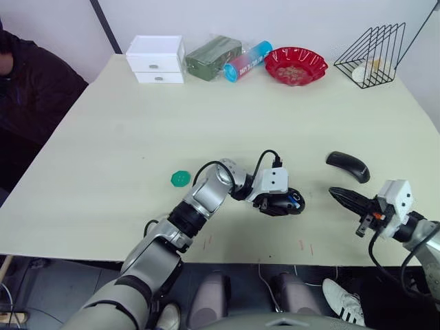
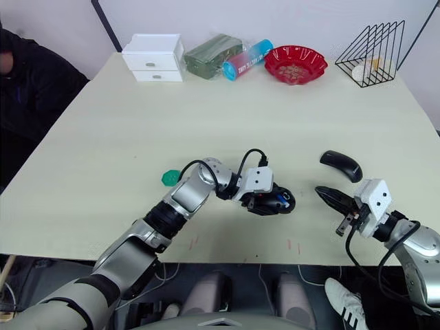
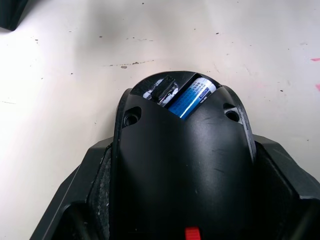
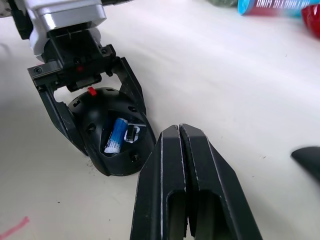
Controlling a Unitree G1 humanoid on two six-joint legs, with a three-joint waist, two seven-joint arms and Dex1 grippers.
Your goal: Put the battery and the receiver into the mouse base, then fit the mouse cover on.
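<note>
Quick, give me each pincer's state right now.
Left pincer: closed on the mouse base, one finger on each side.
Right pincer: shut, holding nothing.

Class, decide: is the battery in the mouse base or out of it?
In. The blue battery lies in the hollow of the mouse base, beside a small dark part.

The battery [image 4: 114, 136] lies in the mouse base [image 4: 112, 132] between my left fingers [image 4: 56, 112]; the receiver [image 4: 131, 134], I think, beside it; the mouse cover [image 1: 348, 166] at two o'clock.
</note>
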